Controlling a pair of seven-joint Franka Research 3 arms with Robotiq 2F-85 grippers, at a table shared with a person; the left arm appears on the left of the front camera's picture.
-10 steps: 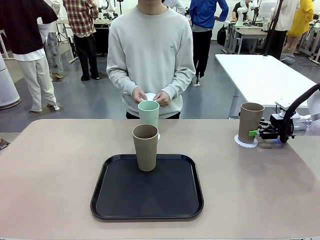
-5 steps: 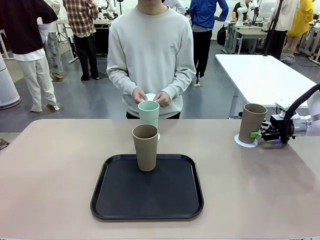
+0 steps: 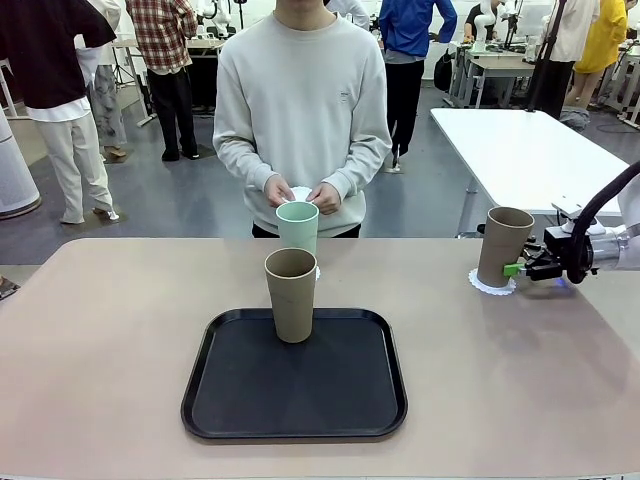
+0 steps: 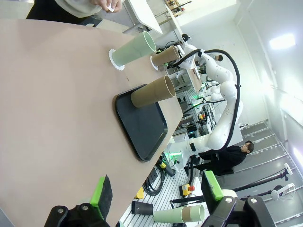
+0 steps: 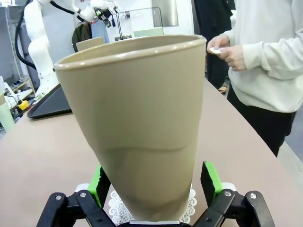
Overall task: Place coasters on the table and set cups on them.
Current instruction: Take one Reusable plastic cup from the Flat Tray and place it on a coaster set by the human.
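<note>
Just between spread right jaws, tan cup standing on coaster

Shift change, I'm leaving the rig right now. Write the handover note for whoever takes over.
Left gripper: open, empty, away from the cups.
Right gripper: open, fingers either side of the right tan cup at its base, not clamping it.
Done: right tan cup stands on the right coaster. Mint cup stands on the middle coaster in front of the person.
Left: the second tan cup is on the black tray. The third coaster is in the person's hands. It goes on the table, then that cup goes on it.
</note>
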